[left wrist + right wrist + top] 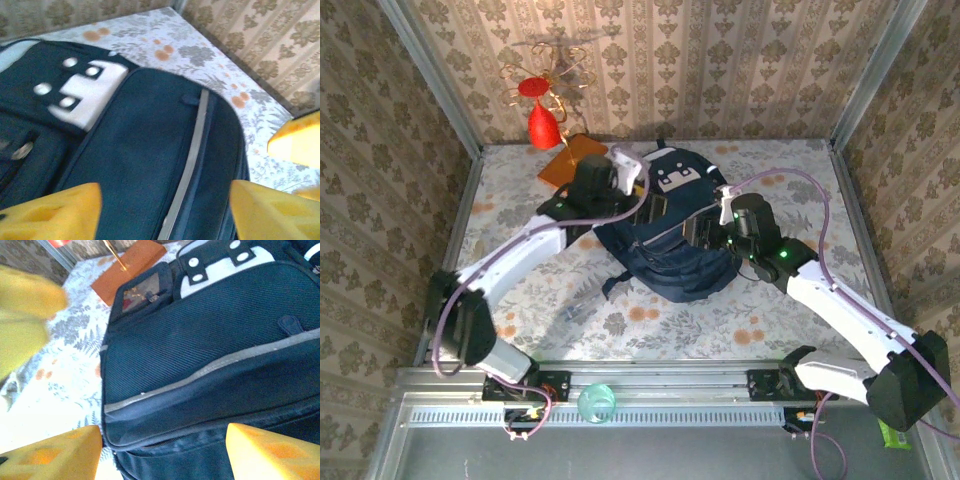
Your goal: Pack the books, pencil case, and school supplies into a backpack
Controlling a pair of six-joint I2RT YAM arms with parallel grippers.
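The navy backpack (665, 272) lies flat mid-table, with its grey-white patch (672, 180) at the far end. My left gripper (638, 200) hovers open over its upper left part. In the left wrist view the left gripper (165, 210) has its yellow fingers (50, 212) wide apart above the backpack (140, 160) and a pale stripe (192, 150), holding nothing. My right gripper (708, 230) is open at the backpack's right side. The right wrist view has the right gripper (165, 452) spread over the backpack (200, 340) near a zip seam. A small clear supply (570, 313) lies on the table. The books and pencil case are hidden.
An orange flat slab (570, 158) (130, 270) lies beyond the backpack's far left corner, with a red ornament on a gold stand (542, 120) behind it. Wallpapered walls close in the flowered table (770, 170) on three sides. Bare tabletop shows right of and in front of the backpack.
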